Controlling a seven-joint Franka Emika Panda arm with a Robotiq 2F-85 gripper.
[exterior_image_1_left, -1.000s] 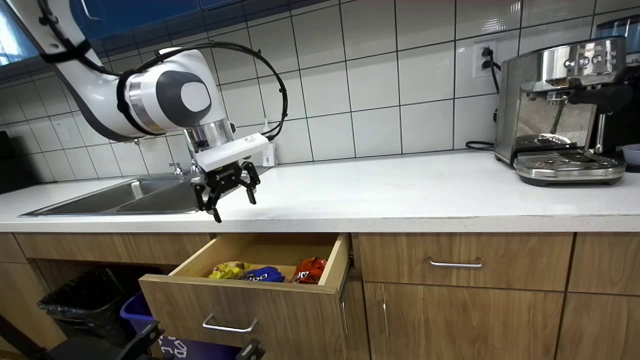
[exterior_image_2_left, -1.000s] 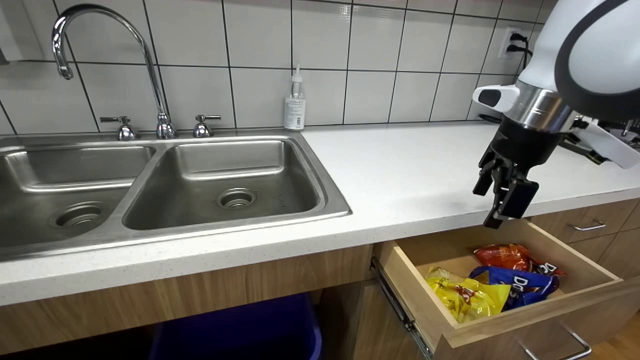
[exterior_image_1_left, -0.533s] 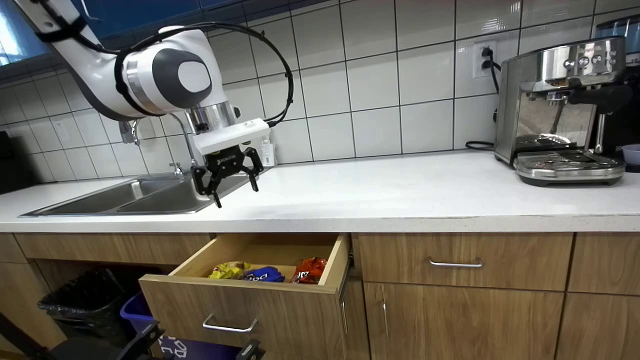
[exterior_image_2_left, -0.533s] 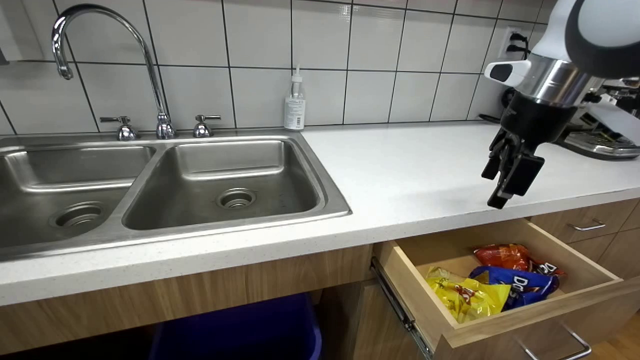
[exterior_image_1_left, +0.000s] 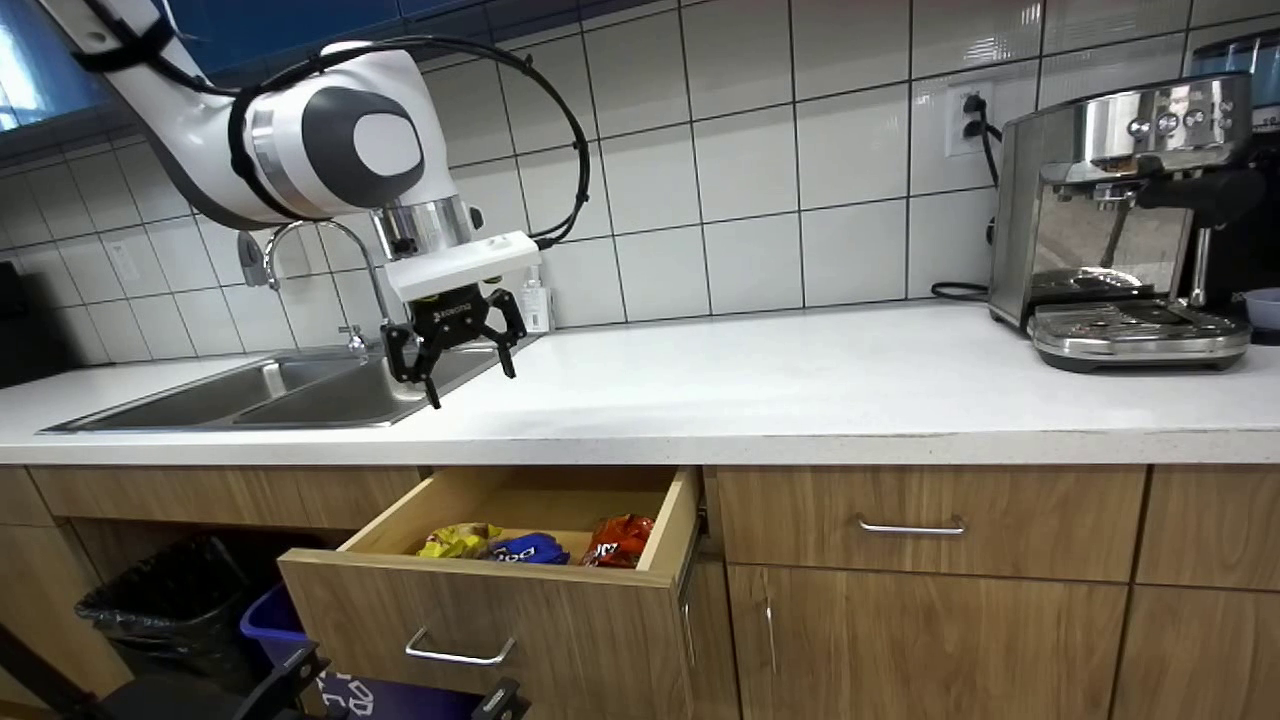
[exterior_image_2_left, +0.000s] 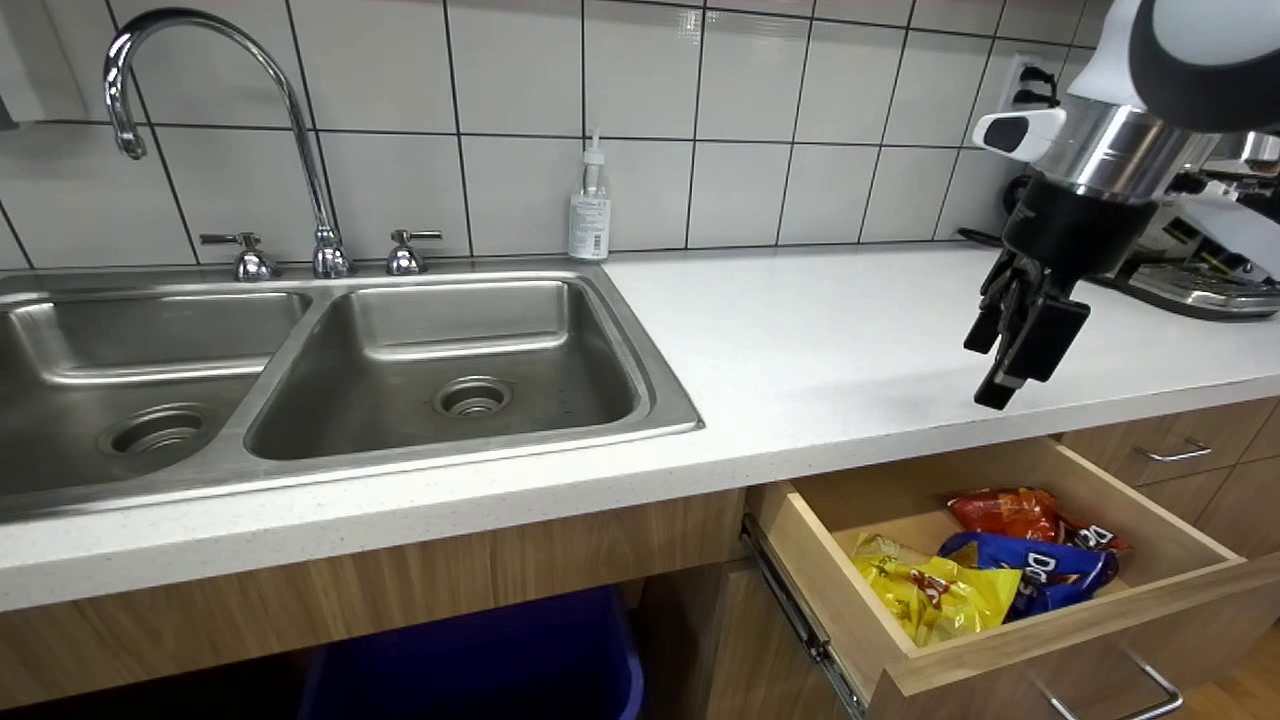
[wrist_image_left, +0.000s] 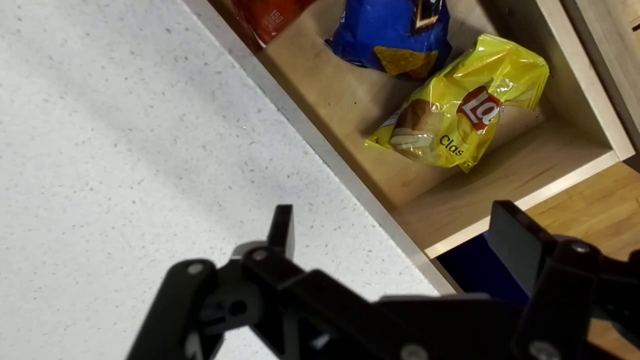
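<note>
- The white table (exterior_image_1_left: 760, 390) is the largest thing in both exterior views, with a steel sink (exterior_image_2_left: 668, 400) let into it.
- The arm (exterior_image_1_left: 360, 145) reaches over it, jaws above the table near its front edge, off to one side of the sink.
- Under that edge a drawer (exterior_image_1_left: 570, 612) stands pulled out.
- The yellow bag (wrist_image_left: 467, 111), nearest the jaws, lies in the drawer's front corner on the sink side: down from the jaws and outward past the table's front edge. Its long axis runs roughly front to back, at a shallow slant to the line between the jaws' tips.
- The blue bag (exterior_image_2_left: 1040, 572) is just beside it; the red bag (exterior_image_2_left: 1008, 513) lies further back, away from the sink.
- The jaws are spread wide, touching nothing.
</note>
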